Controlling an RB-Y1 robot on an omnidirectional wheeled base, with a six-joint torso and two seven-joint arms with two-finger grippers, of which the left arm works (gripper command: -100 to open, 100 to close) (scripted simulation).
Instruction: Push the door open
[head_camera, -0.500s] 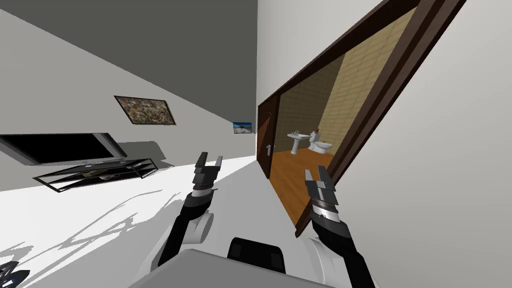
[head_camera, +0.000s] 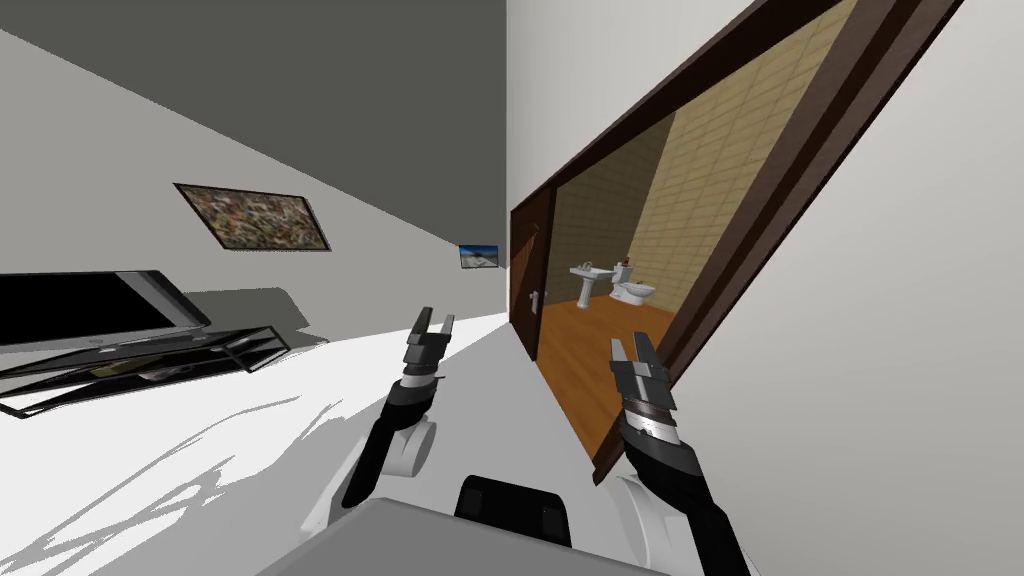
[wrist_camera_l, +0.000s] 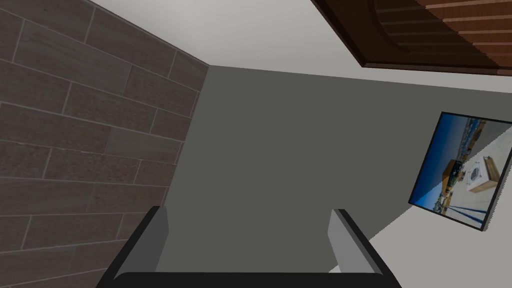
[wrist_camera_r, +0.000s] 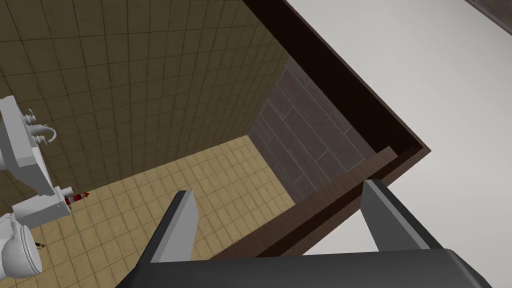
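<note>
Left gripper (head_camera: 435, 321): lower centre of the head view, blades spread wide, nothing between them, pointing past the doorway's left side.

Right gripper (head_camera: 632, 346): right of centre, blades equally spread and empty. Its wrist view looks through the opening, with the dark door frame (head_camera: 760, 190) running just beside one blade.

Door (head_camera: 527, 272): dark brown leaf at frame centre, on the left edge of the opening, still shut or nearly so. Its pale handle (head_camera: 538, 297) faces the gap. Beyond it I see a sink (head_camera: 589, 274) and a toilet (head_camera: 633, 291) over a wooden floor (head_camera: 580, 360). Neither gripper touches the leaf; both are well apart from it.

Judgement: the opening looks passable, and the push must land on the leaf's face.

Risks:
- The right blades sit close to the frame, so advancing straight could snag a blade on the jamb.
- Reaching across with spread blades could catch the handle and twist the wrist.
- Pushing near the hinge edge would give poor leverage, so the blades may skid off.
</note>
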